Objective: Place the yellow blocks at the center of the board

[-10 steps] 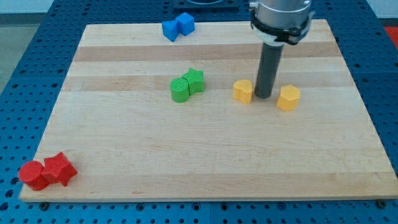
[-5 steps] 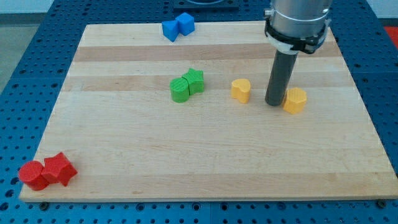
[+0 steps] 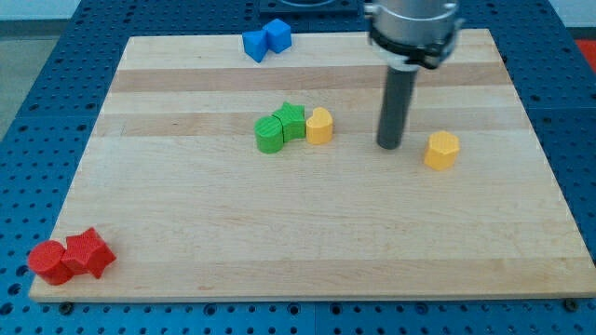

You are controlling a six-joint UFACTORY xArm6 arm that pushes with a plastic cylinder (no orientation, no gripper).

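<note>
Board (image 3: 186, 233): pale wood on a blue pegged bench, wide bare ground across its lower half and centre.

Arm and rod: I come down from twelve o'clock. I carry no fingers to spread or press, only a straight dark rod. My tip (image 3: 389, 146) rests on the wood, touching no block.

Green blocks (image 3: 279, 127): a pair pressed together, at about eleven o'clock from the board's centre.

Blue blocks (image 3: 266, 39): a pair at the twelve o'clock edge, well apart from the work.

Red blocks (image 3: 71, 257): a pair in the seven o'clock corner, close to the rim, not concerned.

Yellow block, left (image 3: 319, 126): just above the centre, at nine o'clock from my tip with open wood between, and touching or all but touching the green pair.

Yellow block, right (image 3: 441, 149): near my tip at three o'clock, a small gap between, well right of the centre.

Step in hand, as I judge it: one yellow near its place, the other not yet brought in. The next move calls for me to pass round to the three o'clock side of the right yellow and push toward nine o'clock.

Room: the board's three o'clock edge lies well clear behind that block, leaving space to get round. The lane toward centre is bare. Care needed not to drive the left yellow harder into the greens.
</note>
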